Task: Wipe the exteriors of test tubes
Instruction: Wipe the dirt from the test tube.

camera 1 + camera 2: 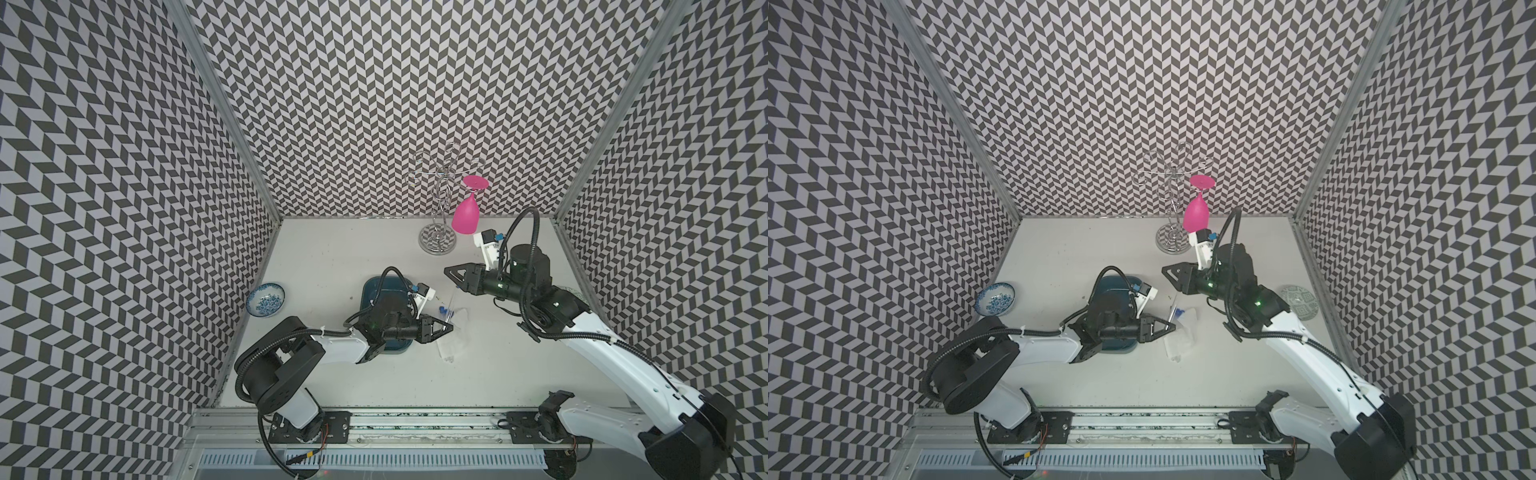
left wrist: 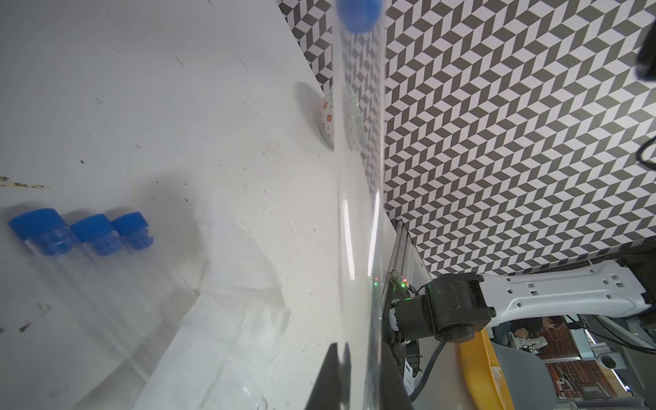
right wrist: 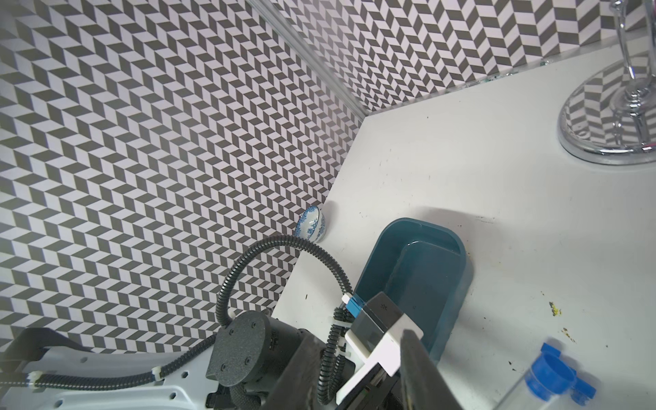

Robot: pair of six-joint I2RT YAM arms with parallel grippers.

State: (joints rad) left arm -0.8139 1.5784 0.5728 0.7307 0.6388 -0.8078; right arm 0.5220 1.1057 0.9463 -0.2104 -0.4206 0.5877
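Right arm (image 1: pixel 615 353) fills the lower right in a top view, with the right claw (image 1: pixel 451 277) hanging over the table (image 1: pixel 332 382) mid-frame. Can't tell if it's loose or pinched. Teal tray (image 1: pixel 371 296) sits under the left arm (image 1: pixel 332 345), left of centre, white tissue (image 1: pixel 451 349) just right of it. Left claw (image 1: pixel 451 328) is clenched on one test tube (image 2: pixel 360 159) — three more tubes (image 2: pixel 94 234) lie beside the tissue.

Blue-capped test tube (image 3: pixel 543 381) near teal tray (image 3: pixel 426 227) — chrome rack (image 3: pixel 603 135) beyond.
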